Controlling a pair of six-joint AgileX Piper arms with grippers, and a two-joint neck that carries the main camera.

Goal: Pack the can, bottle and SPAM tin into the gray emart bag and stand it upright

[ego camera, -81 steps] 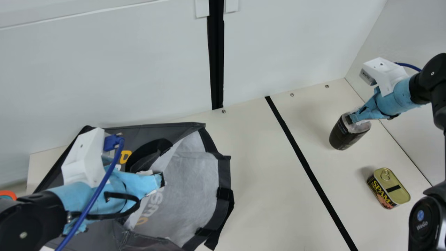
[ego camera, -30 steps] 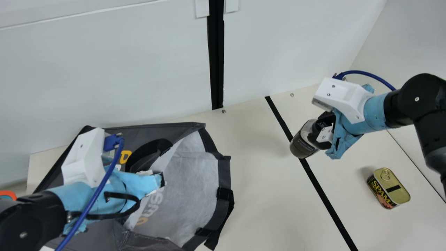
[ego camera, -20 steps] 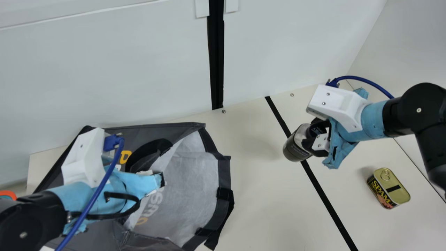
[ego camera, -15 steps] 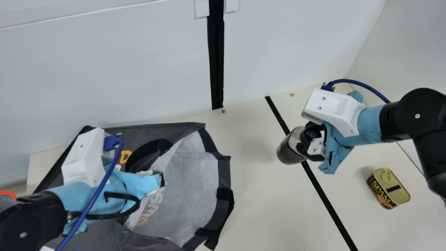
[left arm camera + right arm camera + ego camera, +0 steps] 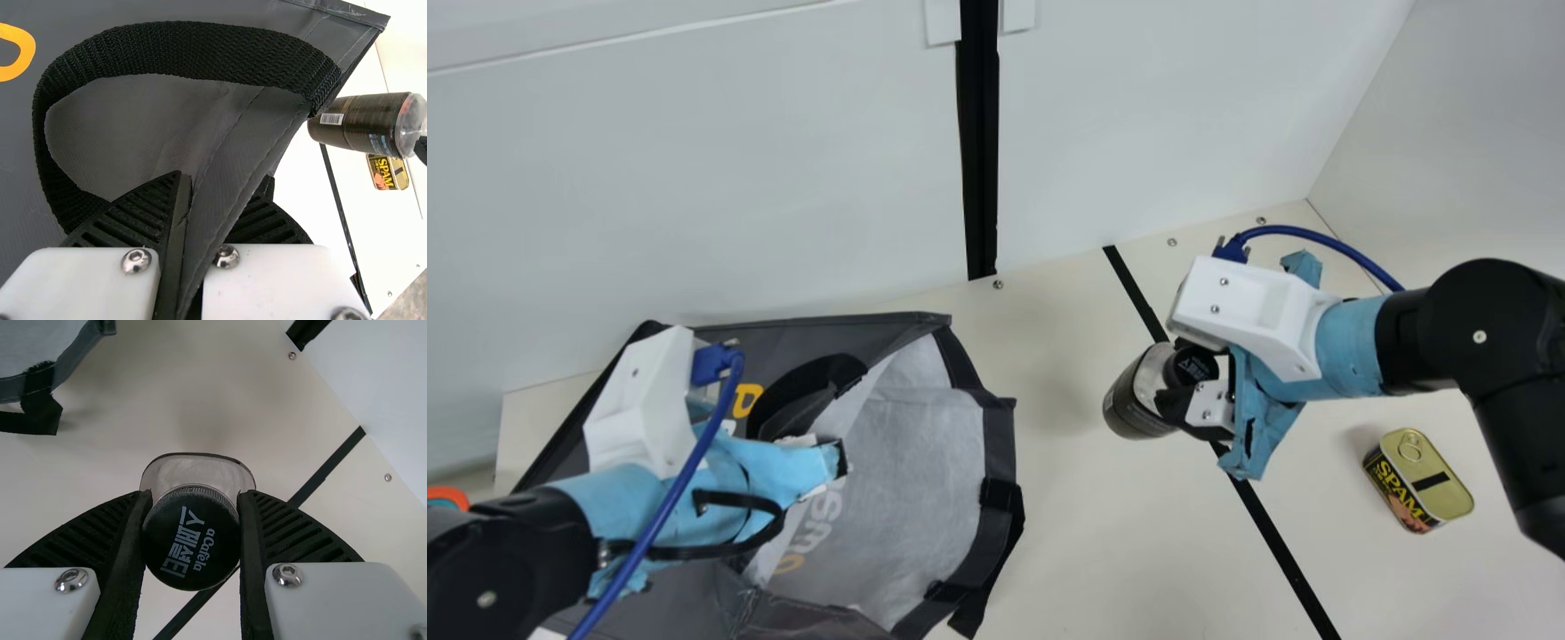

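Underneath: one cream table (image 5: 1085, 542), black strip (image 5: 1269, 533) across it; behind, white wall (image 5: 694, 178). Gray emart bag (image 5: 916, 462), lying, its edge pinched in my left gripper (image 5: 833, 462). Bottle (image 5: 1127, 407), clasped at the cap by my right gripper (image 5: 1183, 375), carried nearer the bag since the earlier frames. SPAM tin (image 5: 1432, 480), on the table, unmoved.

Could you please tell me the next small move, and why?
Probably ease the bottle toward the gray emart bag: the right hand grips it off the table, and the bag's mouth gapes toward it, its edge pinched by the left hand.
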